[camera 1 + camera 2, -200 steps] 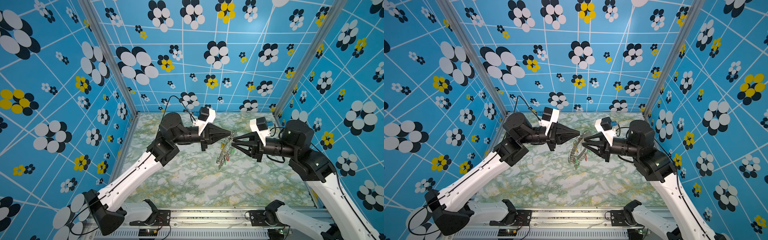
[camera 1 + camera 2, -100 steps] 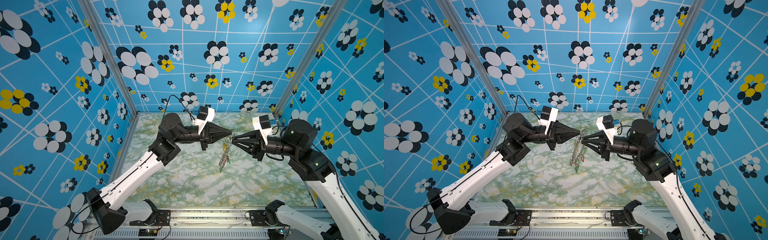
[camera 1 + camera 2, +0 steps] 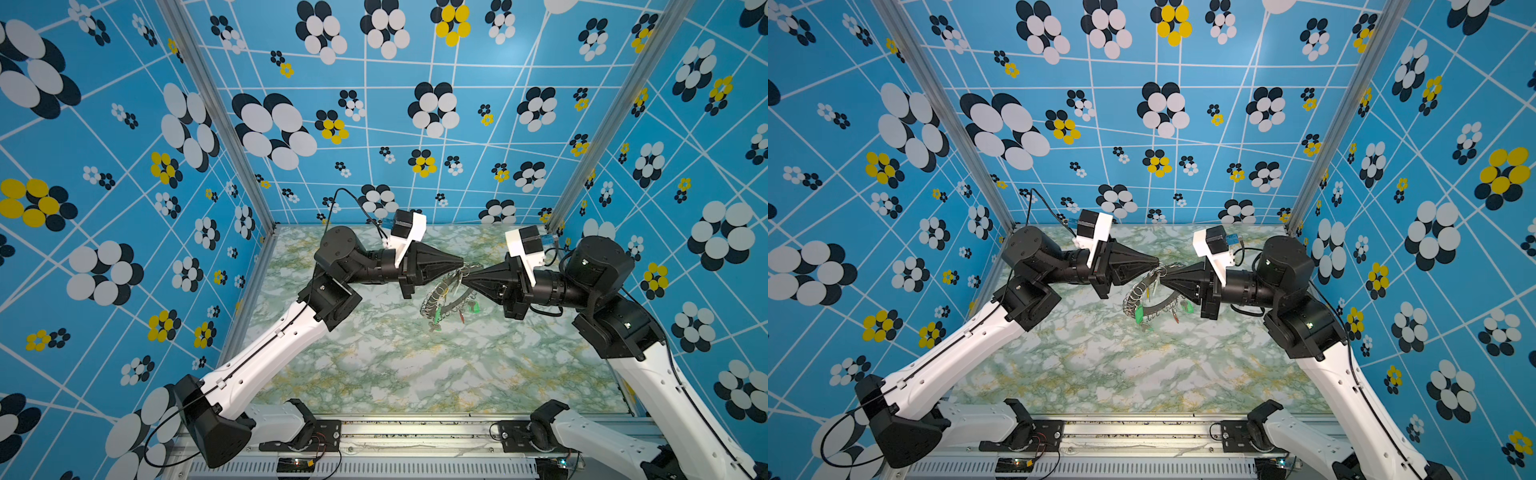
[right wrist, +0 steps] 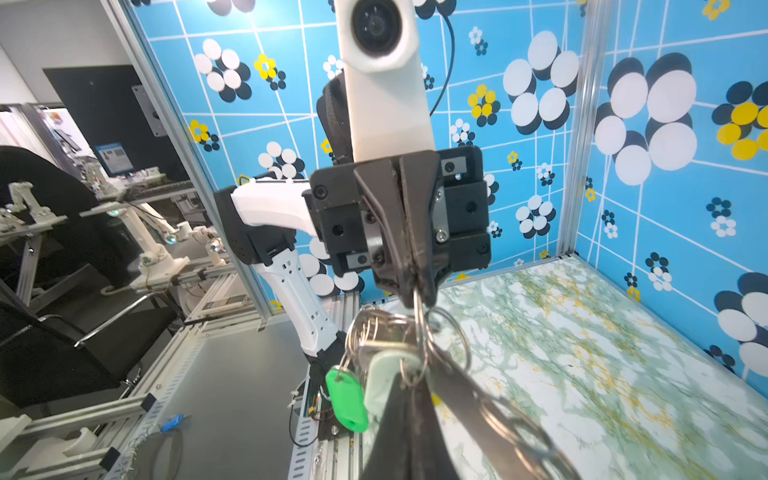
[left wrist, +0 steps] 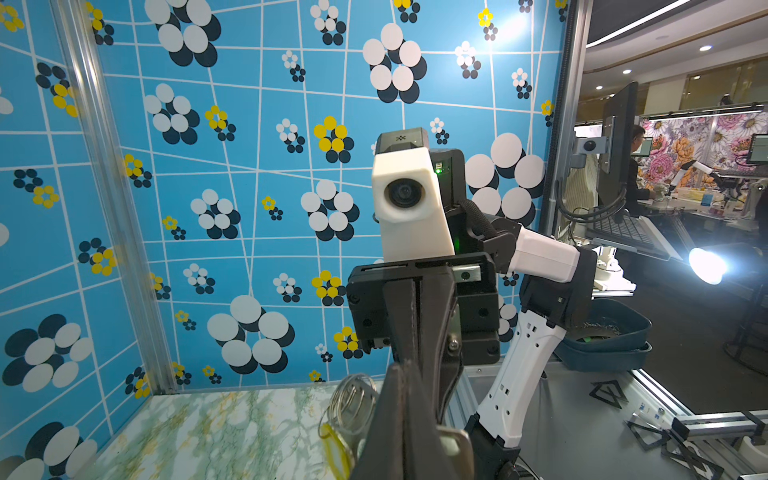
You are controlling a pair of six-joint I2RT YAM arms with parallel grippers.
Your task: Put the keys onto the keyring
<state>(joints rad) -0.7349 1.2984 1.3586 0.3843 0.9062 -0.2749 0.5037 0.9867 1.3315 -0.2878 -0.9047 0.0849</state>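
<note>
Above the marbled counter (image 3: 395, 365), the left tool (image 3: 460, 263) is clamped shut on a wire loop of the keyring (image 3: 453, 302); the ring hangs tilted between both tips, green-tagged keys (image 3: 436, 319) dangling; the right tool (image 3: 466, 279) is closed on its loops too

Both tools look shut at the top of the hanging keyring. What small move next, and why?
Probably a slight push of the right tool toward the left tool, to feed the small ring beside the pale mint tag onto the wire loop. The left tool is shut on that loop, the keyring hangs clear of the table, and both tips almost touch.
</note>
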